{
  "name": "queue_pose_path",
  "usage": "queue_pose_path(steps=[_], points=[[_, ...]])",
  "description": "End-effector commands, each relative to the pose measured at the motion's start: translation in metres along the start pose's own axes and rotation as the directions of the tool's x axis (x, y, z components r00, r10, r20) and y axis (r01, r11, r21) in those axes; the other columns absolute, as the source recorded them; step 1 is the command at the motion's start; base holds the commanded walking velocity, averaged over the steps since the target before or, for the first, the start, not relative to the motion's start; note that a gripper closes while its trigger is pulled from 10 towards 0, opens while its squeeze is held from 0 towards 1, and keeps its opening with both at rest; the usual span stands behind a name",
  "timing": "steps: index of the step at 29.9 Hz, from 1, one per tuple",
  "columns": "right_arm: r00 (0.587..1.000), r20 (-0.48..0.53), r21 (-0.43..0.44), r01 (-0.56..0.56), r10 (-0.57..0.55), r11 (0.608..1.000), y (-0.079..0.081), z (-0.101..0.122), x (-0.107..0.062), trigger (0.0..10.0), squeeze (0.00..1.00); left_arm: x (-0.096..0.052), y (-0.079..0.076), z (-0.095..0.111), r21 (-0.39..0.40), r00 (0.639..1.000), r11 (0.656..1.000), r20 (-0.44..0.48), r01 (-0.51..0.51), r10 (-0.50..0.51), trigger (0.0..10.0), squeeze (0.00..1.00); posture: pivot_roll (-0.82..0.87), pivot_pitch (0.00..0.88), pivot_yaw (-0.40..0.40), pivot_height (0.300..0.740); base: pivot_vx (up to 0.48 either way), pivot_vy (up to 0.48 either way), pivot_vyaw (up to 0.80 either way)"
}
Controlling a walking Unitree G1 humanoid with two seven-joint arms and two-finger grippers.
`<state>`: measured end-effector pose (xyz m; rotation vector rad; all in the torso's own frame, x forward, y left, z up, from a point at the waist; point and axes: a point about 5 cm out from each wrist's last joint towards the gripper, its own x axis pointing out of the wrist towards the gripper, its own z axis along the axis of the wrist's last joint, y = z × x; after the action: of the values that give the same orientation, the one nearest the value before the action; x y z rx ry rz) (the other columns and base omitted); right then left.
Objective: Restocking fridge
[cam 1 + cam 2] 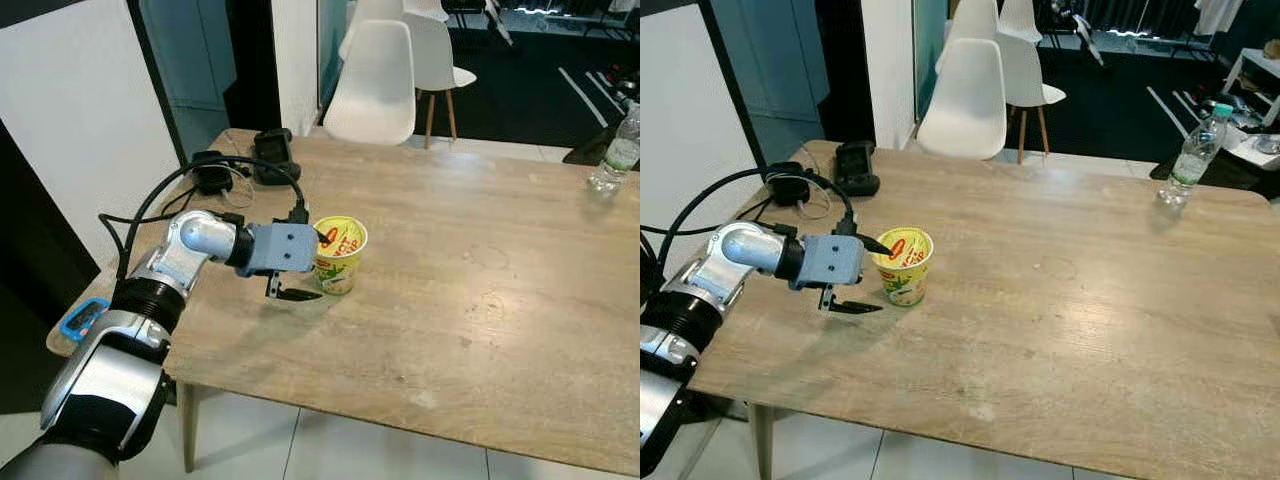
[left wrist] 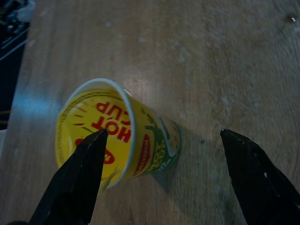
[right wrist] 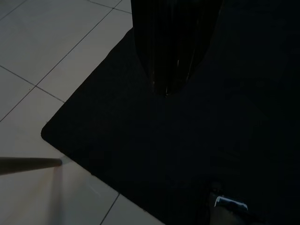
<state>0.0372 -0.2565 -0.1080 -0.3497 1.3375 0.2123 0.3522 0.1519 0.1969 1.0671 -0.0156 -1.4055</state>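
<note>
The yellow noodle cup [image 1: 340, 255] stands upright on the wooden table [image 1: 480, 300], left of middle, back from the near edge. The left gripper [image 1: 312, 265] reaches it, fingers spread apart. Bare tabletop lies rightward to a water bottle [image 1: 1188, 158] at the far right edge.

Big wooden table [image 1: 1060, 330] is the anchor here. Two white chairs [image 1: 965, 95] sit just past its far edge, a water bottle [image 1: 1190, 155] stands at its far right corner, black chargers [image 1: 855, 165] and cables at its far left corner.
</note>
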Motion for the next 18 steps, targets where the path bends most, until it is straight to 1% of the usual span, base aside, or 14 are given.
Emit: queue_pose_path(steps=[1,3,6,11,12,13,14,15,18], points=[[1.000,0.007,-0.008,0.008,-0.007,1.000,-0.0043,-0.0024,-0.0018,10.0,0.00,0.0070,0.0026,0.0042,0.027,1.000,1.000,0.009,0.010,-0.010,10.0,0.00,-0.07,0.069,-0.030,0.740,0.000,0.000,0.00],[1.000,0.009,-0.010,0.008,-0.008,1.000,-0.0053,-0.0048,-0.0028,10.0,0.00,0.0073,0.0033,0.0030,0.050,1.000,0.999,-0.015,0.012,-0.011,10.0,0.00,-0.07,0.085,-0.032,0.740,0.000,0.000,0.00],[1.000,0.014,-0.013,0.006,-0.006,1.000,-0.0054,-0.0066,-0.0036,10.0,0.00,0.0072,0.0036,0.0017,0.064,0.999,0.998,-0.033,0.016,-0.014,10.0,0.00,-0.08,0.100,-0.034,0.740,0.000,0.000,0.00],[1.000,0.018,-0.015,0.004,-0.004,1.000,-0.0051,-0.0074,-0.0040,10.0,0.00,0.0069,0.0040,0.0008,0.068,0.999,0.997,-0.042,0.019,-0.016,10.0,0.00,-0.08,0.102,-0.033,0.740,0.000,0.000,0.00],[1.000,0.023,-0.019,0.004,-0.003,1.000,-0.0059,-0.0083,-0.0046,10.0,0.00,0.0057,0.0048,-0.0014,0.094,0.995,0.995,-0.089,0.044,-0.036,10.0,0.00,-0.09,0.118,-0.032,0.740,0.000,0.000,0.00],[1.000,0.023,-0.019,0.004,-0.003,1.000,-0.0059,-0.0083,-0.0046,10.0,0.00,0.0057,0.0048,-0.0014,0.094,0.995,0.995,-0.089,0.044,-0.036,10.0,0.00,-0.09,0.118,-0.032,0.740,0.000,0.000,0.00],[1.000,0.025,-0.020,0.004,-0.004,1.000,-0.0063,-0.0086,-0.0049,10.0,0.00,0.0048,0.0051,-0.0030,0.107,0.992,0.992,-0.118,0.059,-0.046,10.0,0.00,-0.09,0.119,-0.032,0.740,0.000,0.000,0.00],[1.000,0.025,-0.020,0.004,-0.004,1.000,-0.0063,-0.0086,-0.0049,10.0,0.00,0.0048,0.0051,-0.0030,0.107,0.992,0.992,-0.118,0.059,-0.046,10.0,0.00,-0.09,0.119,-0.032,0.740,0.000,0.000,0.00],[1.000,0.030,-0.020,0.003,-0.002,1.000,-0.0058,-0.0096,-0.0053,10.0,0.00,0.0024,0.0074,-0.0055,0.120,0.986,0.990,-0.160,0.076,-0.056,10.0,0.00,-0.09,0.122,-0.029,0.740,0.000,0.000,0.00]])
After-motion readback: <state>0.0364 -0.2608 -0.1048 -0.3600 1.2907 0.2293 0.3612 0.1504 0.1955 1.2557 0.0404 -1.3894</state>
